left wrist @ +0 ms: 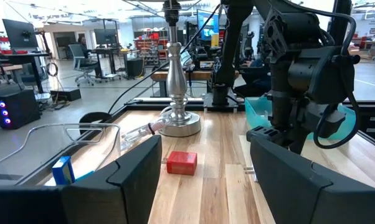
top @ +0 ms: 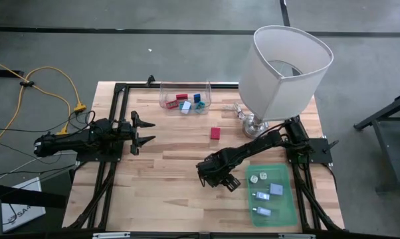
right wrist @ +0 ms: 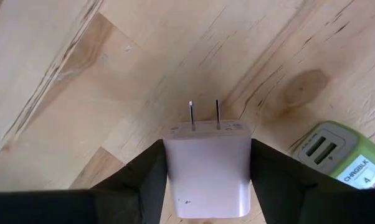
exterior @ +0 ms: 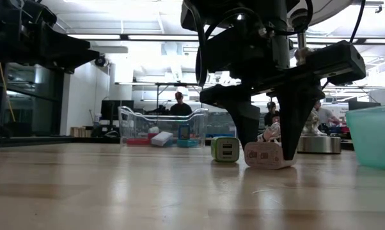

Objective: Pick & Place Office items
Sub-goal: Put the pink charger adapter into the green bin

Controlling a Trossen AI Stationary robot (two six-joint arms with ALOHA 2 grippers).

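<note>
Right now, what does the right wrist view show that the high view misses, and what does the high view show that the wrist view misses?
Only the right wrist view shows the white plastic wall charger between the right gripper's fingers, its two metal prongs pointing away.

Only the high view shows the clear plastic bin of small coloured pieces, the lone red block, the green tray, the white lamp, and the left gripper, open and idle at the table's left.

Both show the right gripper and the wooden table.

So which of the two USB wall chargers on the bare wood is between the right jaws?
The white charger, prongs showing, sits between the right gripper's jaws; the green charger lies just beside them, free.
</note>
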